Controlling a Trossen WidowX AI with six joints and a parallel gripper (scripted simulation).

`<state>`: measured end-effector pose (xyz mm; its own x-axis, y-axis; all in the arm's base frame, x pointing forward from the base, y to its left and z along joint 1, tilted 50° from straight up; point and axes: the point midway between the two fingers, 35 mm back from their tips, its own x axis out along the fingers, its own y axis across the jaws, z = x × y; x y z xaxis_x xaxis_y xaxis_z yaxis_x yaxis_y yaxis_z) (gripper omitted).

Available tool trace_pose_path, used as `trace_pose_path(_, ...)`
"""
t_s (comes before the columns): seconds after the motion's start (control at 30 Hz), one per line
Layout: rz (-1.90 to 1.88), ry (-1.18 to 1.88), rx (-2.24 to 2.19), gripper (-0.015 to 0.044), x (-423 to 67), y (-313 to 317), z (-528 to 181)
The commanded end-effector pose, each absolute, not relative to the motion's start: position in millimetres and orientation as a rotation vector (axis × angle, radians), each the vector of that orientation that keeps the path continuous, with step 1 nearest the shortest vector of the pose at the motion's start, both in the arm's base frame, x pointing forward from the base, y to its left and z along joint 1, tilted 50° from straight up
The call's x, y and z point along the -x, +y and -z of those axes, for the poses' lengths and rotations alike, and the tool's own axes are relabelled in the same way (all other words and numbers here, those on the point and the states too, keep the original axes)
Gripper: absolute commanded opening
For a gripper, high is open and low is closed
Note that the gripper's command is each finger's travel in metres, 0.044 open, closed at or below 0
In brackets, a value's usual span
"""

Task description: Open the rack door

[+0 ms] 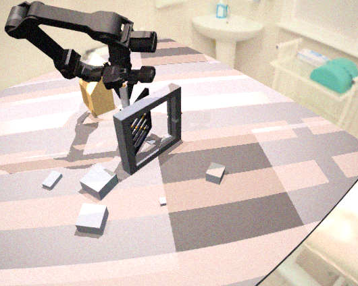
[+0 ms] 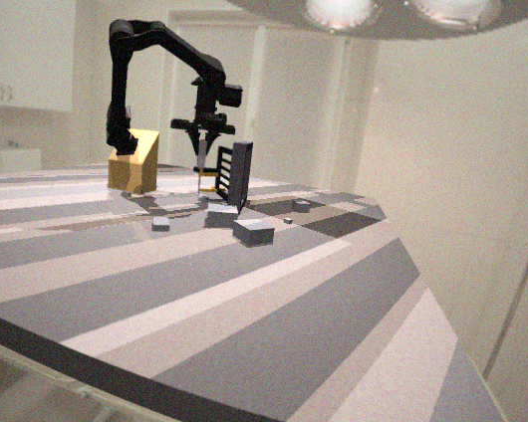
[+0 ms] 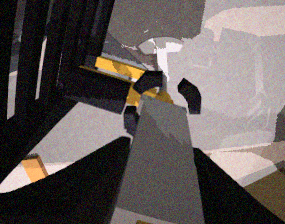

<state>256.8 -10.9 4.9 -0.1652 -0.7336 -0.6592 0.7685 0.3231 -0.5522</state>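
The rack frame point(image 1: 121, 138) point(image 2: 240, 174) stands upright on the table. Its dark slatted door point(image 1: 142, 129) point(image 2: 219, 169) point(image 3: 68, 45) is swung partly out of the frame on the arm's side; the exact angle is hard to tell. The upright grey handle point(image 1: 124, 95) point(image 2: 201, 156) point(image 3: 160, 170) stands off the door on yellow brackets. My gripper point(image 1: 125, 100) point(image 2: 202, 148) point(image 3: 158, 152) points down and is shut on the handle's upper part, with a black finger on each side of it. The handle's exact turn is not clear.
A yellow slant-topped block point(image 1: 96, 98) point(image 2: 125, 174) stands beside the arm's lower links. Grey blocks point(image 1: 98, 182) point(image 1: 91, 219) point(image 2: 253, 232) lie in front of the frame's near post, a flat one point(image 1: 52, 179) point(image 2: 160, 224) farther left, and others point(image 1: 215, 173) point(image 1: 162, 202) beyond the frame's other side.
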Motion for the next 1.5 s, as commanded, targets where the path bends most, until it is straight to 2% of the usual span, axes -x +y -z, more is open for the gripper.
trace_pose_path(0.0, 1.279, 1.169, 0.023, 0.0012, -252, -16, -11)
trace_pose_path(1.47, 0.815, 1.566, 0.541, 0.0012, -227, -75, -84)
